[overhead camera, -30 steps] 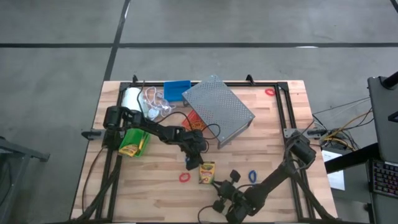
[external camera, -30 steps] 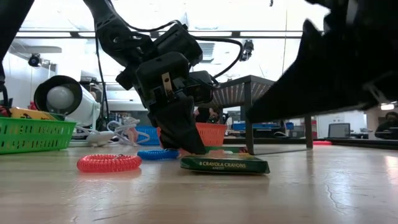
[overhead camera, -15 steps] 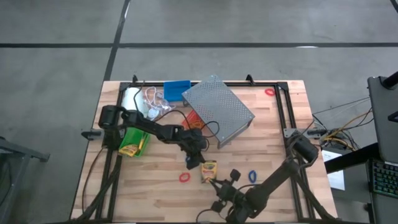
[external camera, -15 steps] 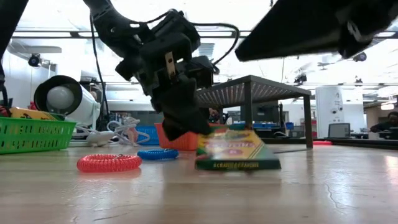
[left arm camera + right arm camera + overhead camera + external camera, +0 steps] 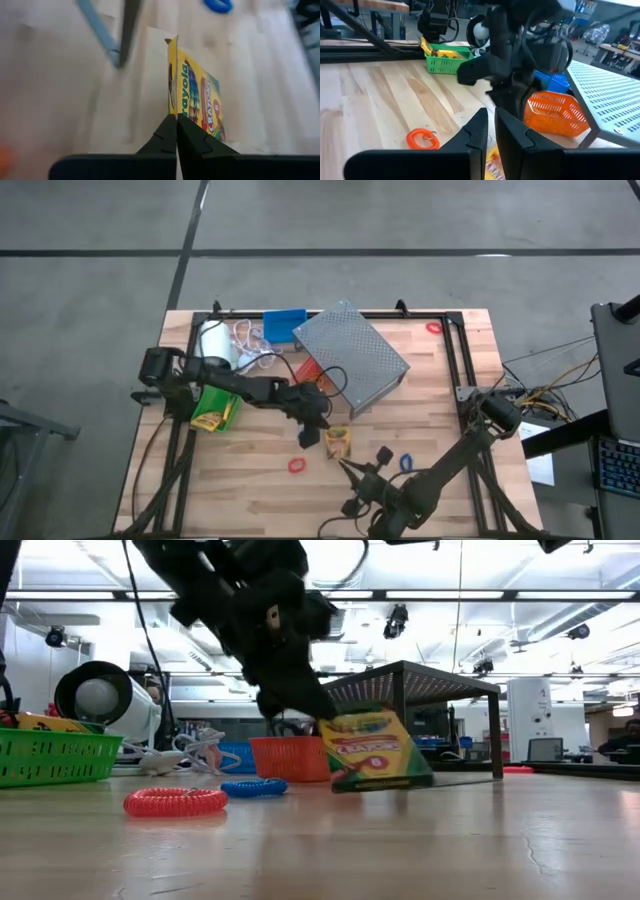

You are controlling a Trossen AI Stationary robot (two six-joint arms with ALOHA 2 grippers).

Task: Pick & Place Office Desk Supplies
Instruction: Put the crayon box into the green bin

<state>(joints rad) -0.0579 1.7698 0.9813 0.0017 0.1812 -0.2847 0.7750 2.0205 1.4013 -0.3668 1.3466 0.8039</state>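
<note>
crayon box (image 5: 375, 750) looks light and stiff, pinched by its thin edge in the closed left tool (image 5: 176, 131), hanging tilted below it.

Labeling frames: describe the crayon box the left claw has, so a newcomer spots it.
Start at the grey perforated rack; just in front of it the left claw is shut on the crayon box. It hangs tilted above the wood, unlike the other box lying in the green bin.
</note>
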